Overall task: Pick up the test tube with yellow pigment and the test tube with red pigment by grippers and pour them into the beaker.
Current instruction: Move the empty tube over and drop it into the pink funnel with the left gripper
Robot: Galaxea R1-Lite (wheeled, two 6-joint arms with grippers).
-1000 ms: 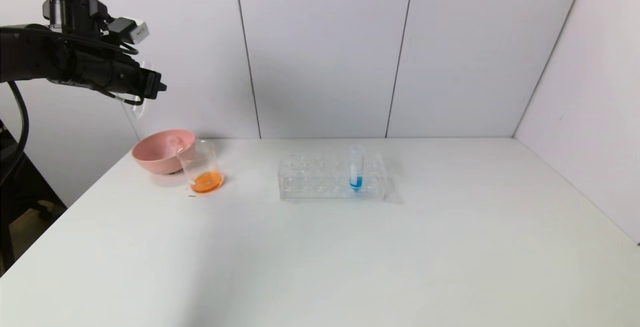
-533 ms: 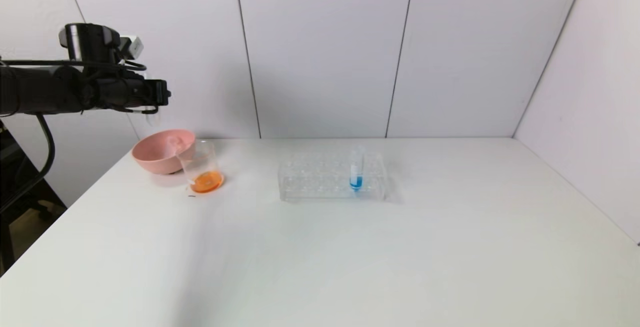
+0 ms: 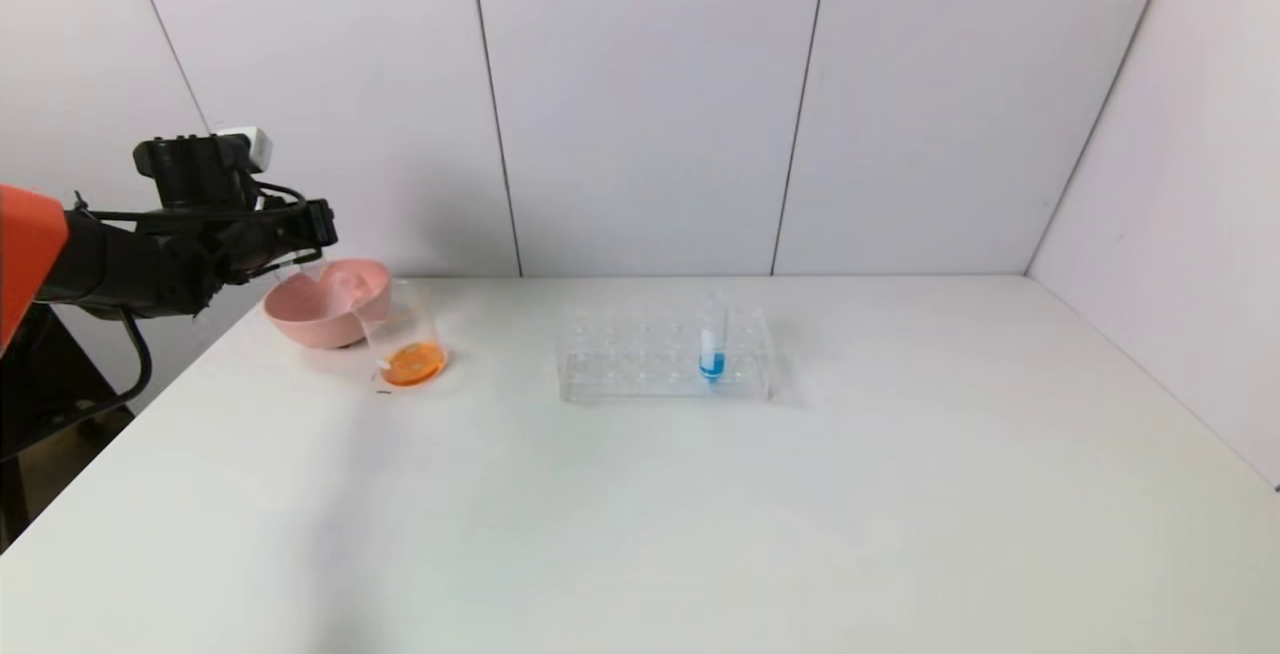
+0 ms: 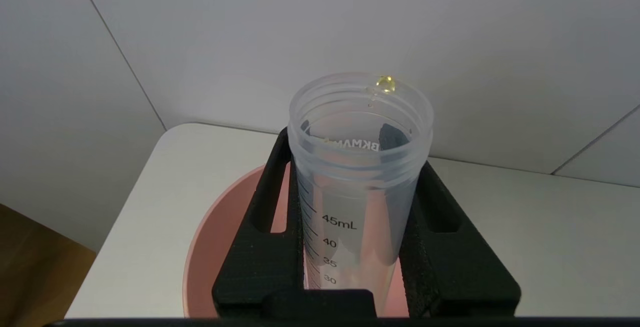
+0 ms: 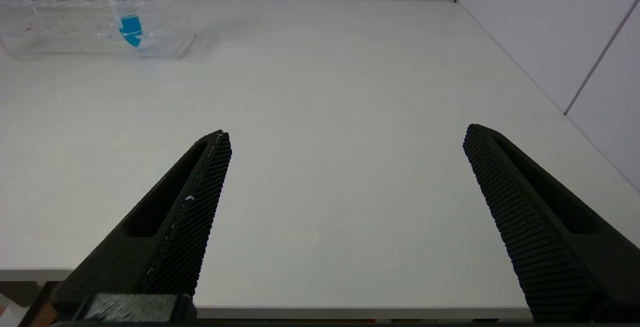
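Test tube with yellow pigment (image 4: 360, 167) base hidden behind left end effector (image 4: 357, 177).

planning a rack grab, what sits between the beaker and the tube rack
Nothing: in the head view the white table is bare between the beaker and the tube rack. The pink bowl sits on the beaker's other side.

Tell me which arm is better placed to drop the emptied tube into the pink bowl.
Left. The left gripper is shut on the yellow-pigment tube directly above the pink bowl. The right gripper, open, hangs over bare table far from it.
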